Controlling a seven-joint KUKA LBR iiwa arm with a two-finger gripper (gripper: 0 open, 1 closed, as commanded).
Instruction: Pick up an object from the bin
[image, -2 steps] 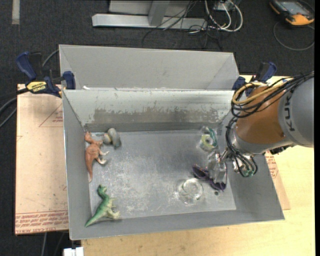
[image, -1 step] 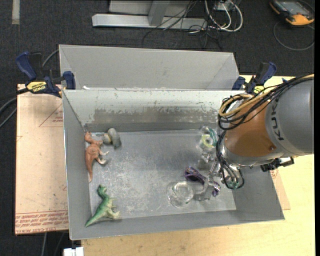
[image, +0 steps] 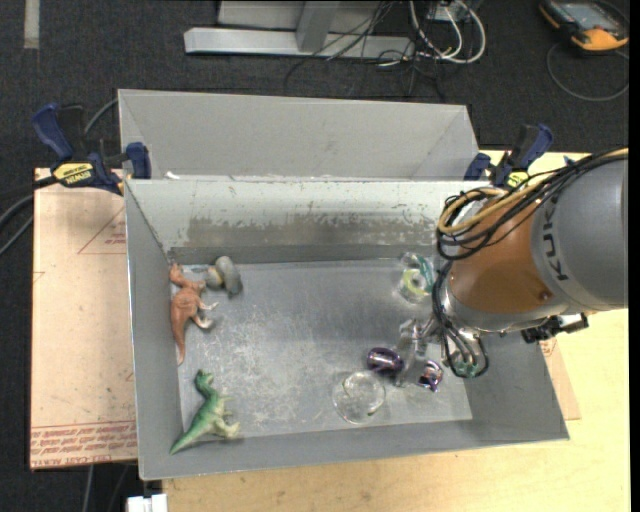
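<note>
My gripper (image: 412, 345) is low in the bin's right part, near the front wall. Just left of it lies a small purple and silver thing (image: 383, 359), and a second small purple piece (image: 430, 377) lies just to its right; whether either is touched I cannot tell. A clear round cup-like thing (image: 359, 396) rests in front of them, near the front wall. A clear ring with a teal tint (image: 414, 279) sits behind the gripper, by the right wall.
An orange toy dinosaur (image: 186, 303) and a small grey rounded thing (image: 225, 274) lie at the back left. In the front left corner lies a green toy dinosaur (image: 205, 413). The arm's orange cover and cables hang over the right wall.
</note>
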